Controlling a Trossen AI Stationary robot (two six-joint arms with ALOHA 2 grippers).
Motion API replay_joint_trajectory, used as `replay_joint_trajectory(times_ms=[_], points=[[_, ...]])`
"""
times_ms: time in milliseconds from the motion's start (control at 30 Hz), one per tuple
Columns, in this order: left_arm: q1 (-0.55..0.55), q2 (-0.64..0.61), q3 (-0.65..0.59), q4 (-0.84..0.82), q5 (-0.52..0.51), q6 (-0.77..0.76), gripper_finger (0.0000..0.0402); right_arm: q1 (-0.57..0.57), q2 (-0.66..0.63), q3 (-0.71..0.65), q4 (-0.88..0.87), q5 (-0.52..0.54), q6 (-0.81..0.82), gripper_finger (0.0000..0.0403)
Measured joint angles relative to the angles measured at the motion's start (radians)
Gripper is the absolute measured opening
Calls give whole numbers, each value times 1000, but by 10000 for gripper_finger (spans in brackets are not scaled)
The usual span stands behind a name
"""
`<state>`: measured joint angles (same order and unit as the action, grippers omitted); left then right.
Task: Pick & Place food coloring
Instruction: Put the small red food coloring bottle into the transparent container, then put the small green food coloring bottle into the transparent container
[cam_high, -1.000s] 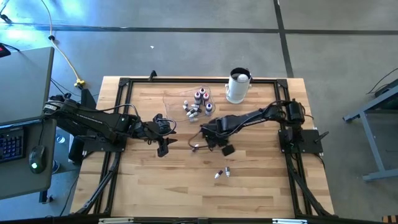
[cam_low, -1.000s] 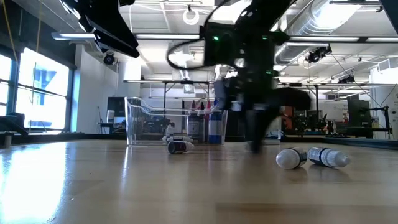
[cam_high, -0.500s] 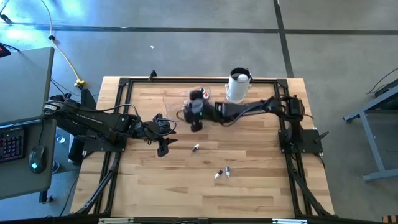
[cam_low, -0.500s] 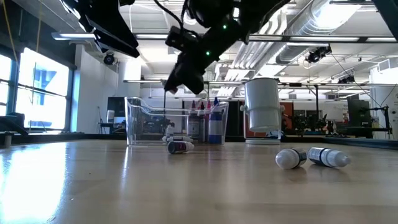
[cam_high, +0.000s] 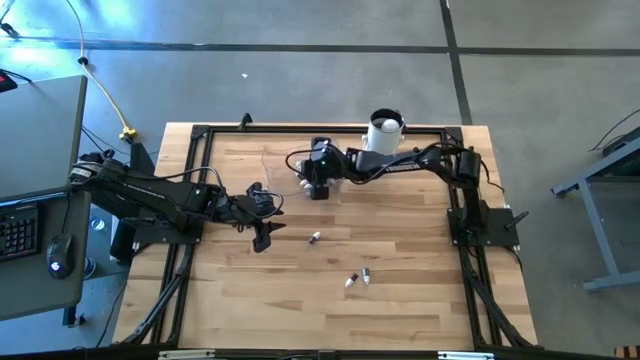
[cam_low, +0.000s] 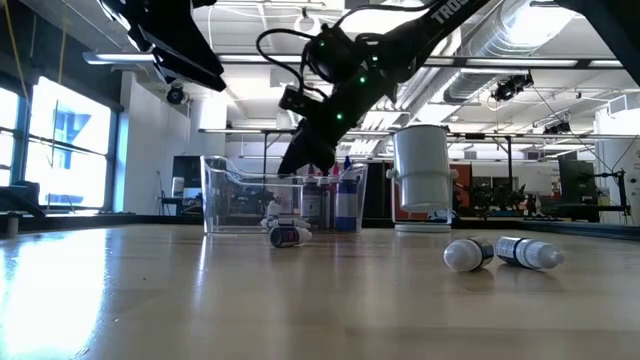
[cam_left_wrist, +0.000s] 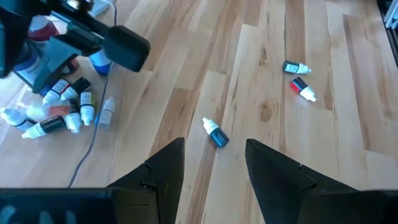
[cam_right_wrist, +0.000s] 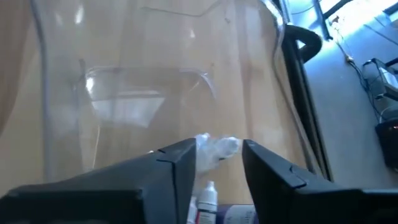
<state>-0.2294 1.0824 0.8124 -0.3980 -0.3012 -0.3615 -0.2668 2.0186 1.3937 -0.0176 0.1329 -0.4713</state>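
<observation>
Upper centre of the desk (cam_high: 400, 300), right jaws (cam_high: 318, 190) now moved over the clear bin (cam_low: 240, 195), parted, whitish bottle (cam_right_wrist: 217, 148) between them, left jaws (cam_high: 262, 240) open, waiting.

Two black jointed robot arms, each trailing thin black cables. The right arm shows small green lights and white lettering. Each ends in flat black fingers.

A clear bin (cam_low: 280, 205) is sitting at the tabletop's (cam_high: 400, 300) far middle, a tall container (cam_high: 383, 138) just right of it. One bottle (cam_high: 314, 238) is lying mid-table; two bottles (cam_high: 358, 277) are lying nearer the front.
</observation>
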Motion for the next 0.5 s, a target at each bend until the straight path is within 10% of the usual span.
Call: replay_joint_trajectory(times_ms=[500], points=[[0, 0, 0, 8, -16, -183, 168, 186, -185, 0, -261, 226, -1, 163]])
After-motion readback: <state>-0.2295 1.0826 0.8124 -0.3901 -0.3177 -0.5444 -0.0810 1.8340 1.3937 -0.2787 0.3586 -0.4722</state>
